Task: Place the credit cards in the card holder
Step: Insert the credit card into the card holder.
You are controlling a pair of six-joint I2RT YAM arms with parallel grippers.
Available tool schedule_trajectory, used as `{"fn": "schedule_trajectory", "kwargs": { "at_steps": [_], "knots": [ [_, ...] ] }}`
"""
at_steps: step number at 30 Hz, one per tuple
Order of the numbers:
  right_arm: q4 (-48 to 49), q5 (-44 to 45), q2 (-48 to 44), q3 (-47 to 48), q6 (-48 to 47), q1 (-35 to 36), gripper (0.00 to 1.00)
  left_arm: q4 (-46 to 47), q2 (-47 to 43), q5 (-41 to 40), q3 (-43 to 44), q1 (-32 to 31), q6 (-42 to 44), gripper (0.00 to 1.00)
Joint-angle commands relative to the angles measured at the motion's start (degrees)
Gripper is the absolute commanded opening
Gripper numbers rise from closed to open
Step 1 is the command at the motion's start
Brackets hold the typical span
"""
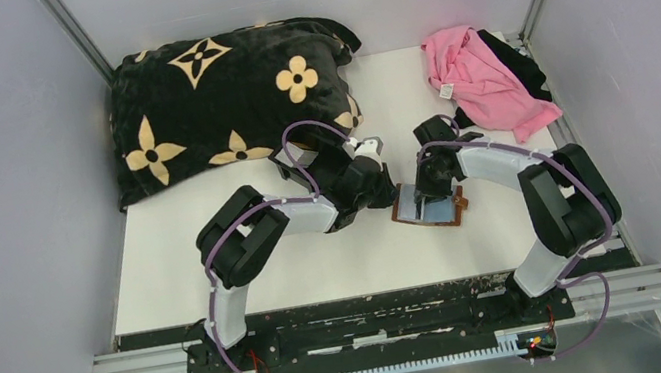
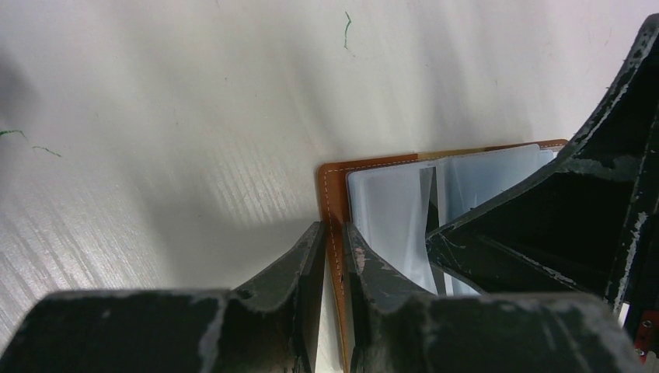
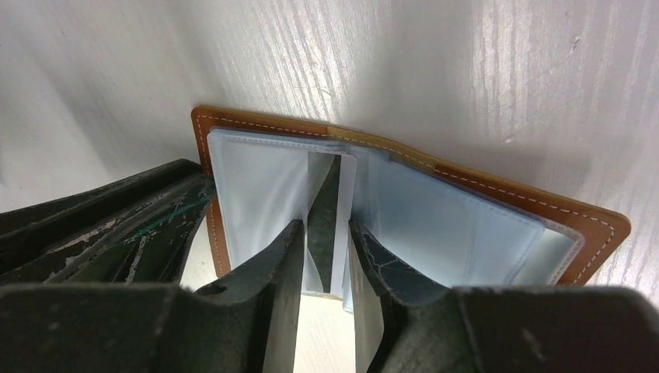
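Note:
The brown leather card holder (image 1: 429, 207) lies open on the white table, its pale clear pockets facing up. My left gripper (image 2: 334, 233) is shut on the holder's stitched left cover edge (image 2: 332, 194). My right gripper (image 3: 325, 225) is open over the fold, its fingers over the striped end of a card in the left pocket. This pale credit card (image 3: 345, 217) with a rounded corner lies flat in that pocket. I cannot tell whether the fingers touch it. The right fingers (image 2: 559, 225) also show in the left wrist view, over the pockets. Other credit cards are out of view.
A black blanket with cream flowers (image 1: 221, 103) is heaped at the back left. A pink cloth (image 1: 481, 80) lies over a black cloth (image 1: 521, 63) at the back right. Grey walls close in both sides.

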Motion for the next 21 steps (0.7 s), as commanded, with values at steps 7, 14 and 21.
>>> {"fn": "schedule_trajectory", "kwargs": {
  "at_steps": [7,14,21],
  "knots": [
    [0.5,0.5,-1.8,8.7,-5.1,0.4,0.4,-28.4,5.8,-2.2,-4.4,-0.8,4.2,0.26],
    [-7.0,4.9,-8.9,11.3,-9.6,0.5,0.47,-32.5,3.2,-5.5,-0.5,0.0,3.1,0.3],
    [-12.9,13.6,-20.4,2.0,-9.0,0.1,0.57,-35.4,0.8,-7.0,0.1,0.0,2.6,0.31]
  ]
}}
